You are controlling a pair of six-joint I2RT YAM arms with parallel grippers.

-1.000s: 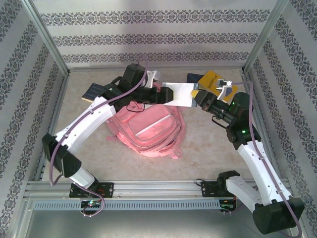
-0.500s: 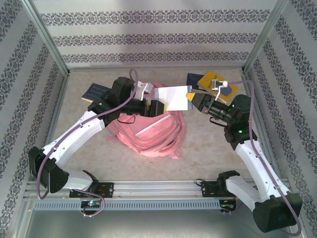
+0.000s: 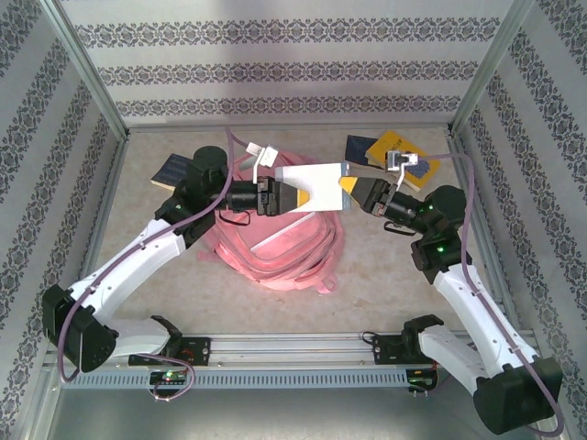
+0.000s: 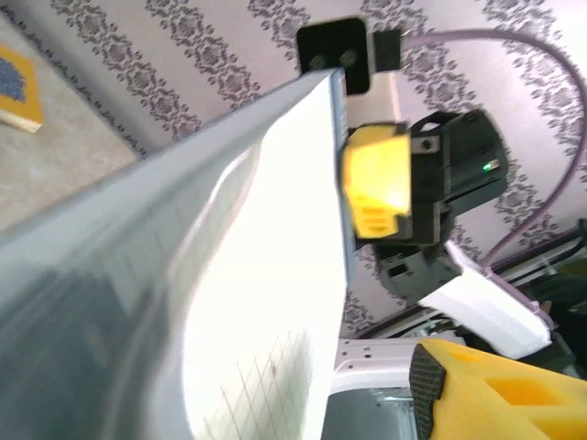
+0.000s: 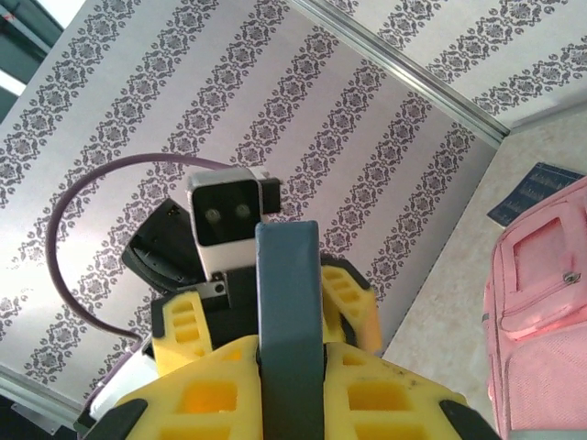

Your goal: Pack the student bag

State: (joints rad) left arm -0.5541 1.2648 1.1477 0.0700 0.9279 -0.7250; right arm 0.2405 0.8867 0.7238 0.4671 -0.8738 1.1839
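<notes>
Where the two arms rise from the near rail of the table (image 3: 385,266), the student bag (image 3: 284,252) lies flat between them in the middle of the table, front upward, its long axis running from far left to near right; which end is its top I cannot tell. Over the far half of the bag a white notebook (image 3: 312,186) hangs level, lengthwise left to right. The left gripper (image 3: 268,196) is at its left end and the right gripper (image 3: 359,192) at its right end. The top view leaves the jaws unclear. The right wrist view shows them better: its own yellow fingers (image 5: 211,399) are clamped on both sides of the notebook's grey-blue edge, and at the notebook's other end the left gripper's fingers (image 5: 347,293) flank that edge, though whether they press on it I cannot tell. From the left wrist the notebook's white cover runs away to one yellow finger (image 4: 376,188) of the right gripper at its end. Beyond the bag, a dark blue book (image 3: 172,170) lies at the far left, and a yellow book (image 3: 401,149) lies beside a dark book (image 3: 359,147) at the far right.
</notes>
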